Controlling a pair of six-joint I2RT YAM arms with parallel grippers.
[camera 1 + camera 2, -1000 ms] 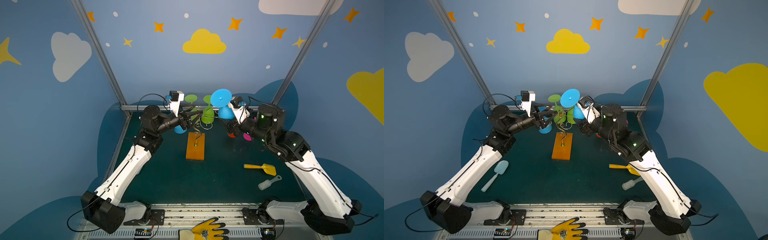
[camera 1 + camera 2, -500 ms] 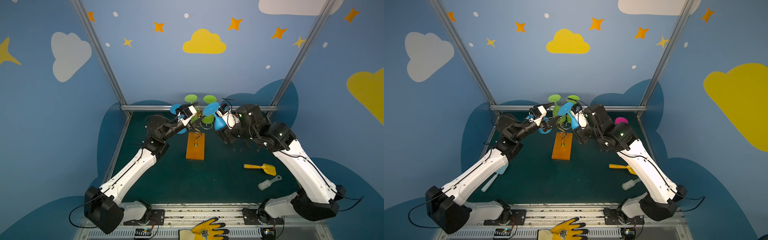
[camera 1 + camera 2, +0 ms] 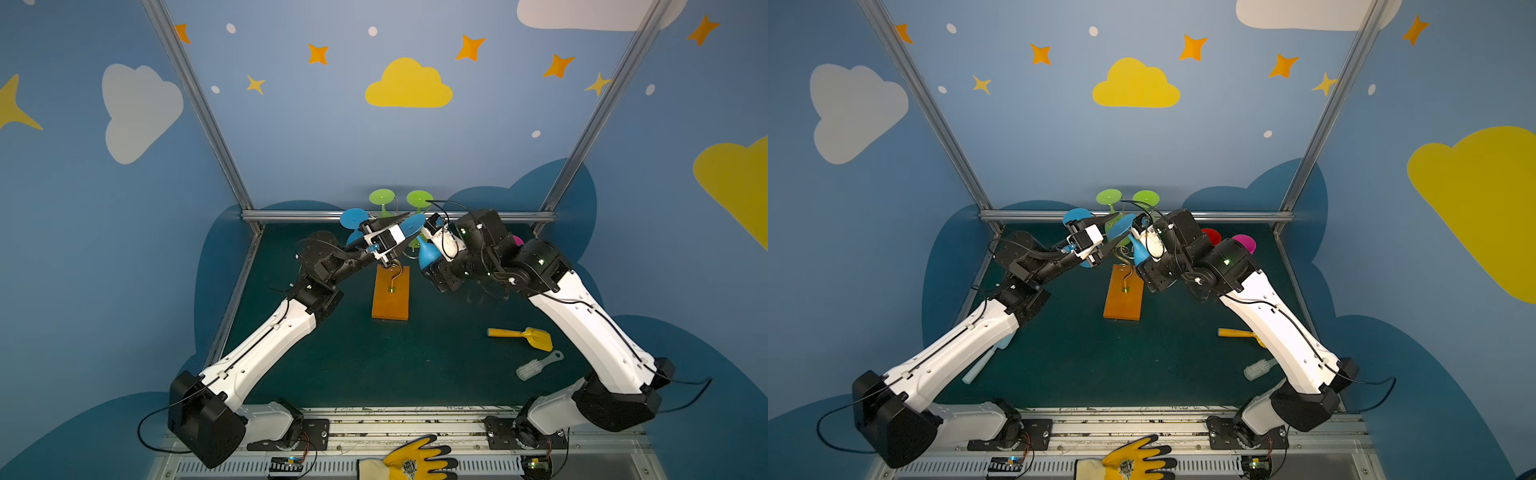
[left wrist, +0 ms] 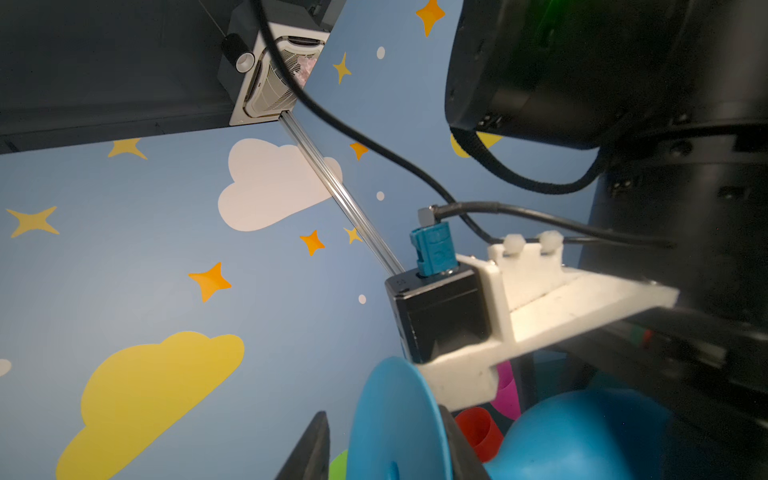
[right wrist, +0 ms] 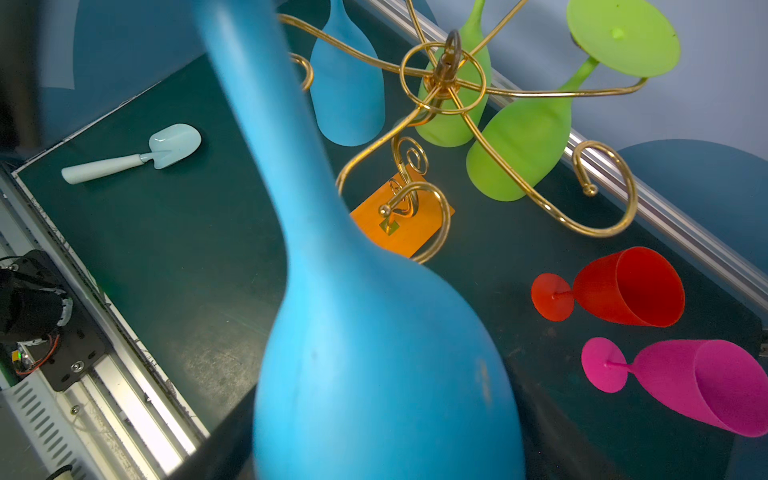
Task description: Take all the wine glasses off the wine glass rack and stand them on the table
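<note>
The wine glass rack, gold wire (image 5: pixel 442 70) on an orange-brown base (image 3: pixel 390 295) (image 3: pixel 1123 297), carries one blue glass (image 5: pixel 347 95) and two green glasses (image 5: pixel 519 141). A second blue wine glass (image 3: pixel 428 255) (image 3: pixel 1139 253) (image 5: pixel 374 353) hangs tilted in the air beside the rack, clear of its arms. My right gripper (image 3: pixel 432 266) (image 5: pixel 380 415) is shut on its bowl. My left gripper (image 3: pixel 409 226) (image 4: pixel 384 449) straddles the glass's round foot (image 4: pixel 395 415). One finger touches the foot and a gap shows at the other.
A red glass (image 5: pixel 623 286) and a magenta glass (image 5: pixel 706 382) lie on the mat at the back right. A yellow shovel (image 3: pixel 523 336) and white brush (image 3: pixel 538 365) lie front right, a pale blue shovel (image 3: pixel 984 361) front left. A yellow glove (image 3: pixel 411 461) rests on the front rail.
My right arm has brought the blue glass down from high above the rack to beside it. My left gripper has moved onto the glass's foot and its jaws have narrowed.
</note>
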